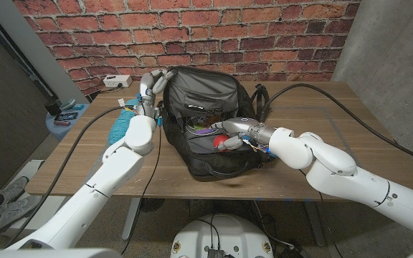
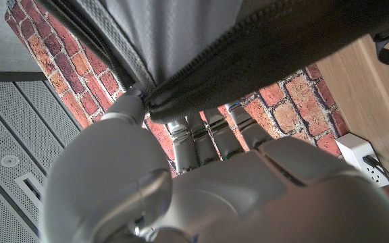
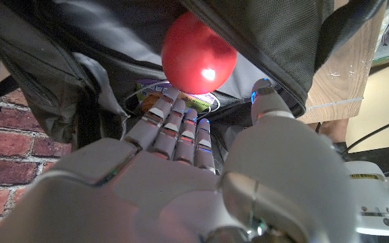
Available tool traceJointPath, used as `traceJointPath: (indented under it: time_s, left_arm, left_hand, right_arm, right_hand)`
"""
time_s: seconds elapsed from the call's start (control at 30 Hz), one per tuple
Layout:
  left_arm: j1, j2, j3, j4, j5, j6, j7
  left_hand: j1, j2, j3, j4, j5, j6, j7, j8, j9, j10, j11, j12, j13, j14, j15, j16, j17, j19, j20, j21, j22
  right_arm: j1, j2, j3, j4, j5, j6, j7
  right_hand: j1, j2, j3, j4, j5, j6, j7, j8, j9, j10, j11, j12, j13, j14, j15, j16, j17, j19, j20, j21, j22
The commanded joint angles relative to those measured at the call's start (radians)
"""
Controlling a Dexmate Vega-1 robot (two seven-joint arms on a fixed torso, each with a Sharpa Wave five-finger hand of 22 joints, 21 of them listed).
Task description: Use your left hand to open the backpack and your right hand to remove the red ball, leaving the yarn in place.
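The backpack (image 1: pixel 210 118) sits mid-table with bare wood (image 1: pixel 335 136) to its right. The left hand (image 1: pixel 151 89) pinches the raised flap edge, holding the mouth open. The right hand (image 1: pixel 229 136) reaches inside, fingers extended and close together, the red ball (image 3: pixel 198 52) just past their tips; whether they touch is unclear. The head view shows the ball low in the opening
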Motion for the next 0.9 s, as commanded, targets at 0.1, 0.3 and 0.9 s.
traceJointPath:
  time_s: [0.1,0.3,0.9]
  left_arm:
    - [0.009,-0.004,0.003,-0.010,0.008,0.002,0.001]
    - [0.014,-0.007,0.003,-0.014,0.013,0.005,0.008]
    - [0.035,-0.009,-0.005,-0.030,0.016,0.005,0.016]
  left_hand:
    - [0.025,0.036,-0.003,0.002,0.008,-0.002,0.001,0.011,0.004,0.012,-0.004,-0.002,0.002,0.004,0.001,-0.001,0.005,0.001,-0.006,0.007,0.002]
    - [0.026,0.037,-0.002,0.001,0.009,-0.005,0.001,0.011,0.003,0.007,-0.003,-0.003,0.004,0.005,0.001,-0.001,0.005,0.002,-0.005,0.008,0.002]
    - [0.026,0.036,-0.004,0.002,0.010,-0.006,0.000,0.015,0.003,0.010,-0.003,-0.002,0.004,0.004,0.002,-0.003,0.006,0.000,-0.006,0.008,0.002]
  right_arm:
    - [-0.024,0.013,0.044,-0.007,-0.044,0.041,0.016]
    - [-0.028,0.020,0.055,-0.001,-0.046,0.058,0.021]
    - [-0.020,0.044,0.043,0.073,-0.098,0.136,0.017]
  right_hand:
    - [0.011,-0.001,-0.004,-0.002,0.004,-0.003,-0.001,0.008,0.004,0.000,0.002,0.008,0.003,-0.006,-0.032,0.001,0.002,0.002,-0.005,0.008,0.003]
    - [0.011,-0.002,-0.006,-0.001,0.004,-0.004,-0.002,0.008,0.004,0.001,0.005,0.009,0.004,-0.007,-0.032,0.001,0.003,0.003,-0.005,0.009,0.003]
    - [0.016,-0.004,-0.010,-0.003,0.006,-0.008,-0.005,0.010,0.004,-0.004,0.005,0.011,0.006,-0.007,-0.040,0.003,0.004,0.002,-0.004,0.010,0.003]
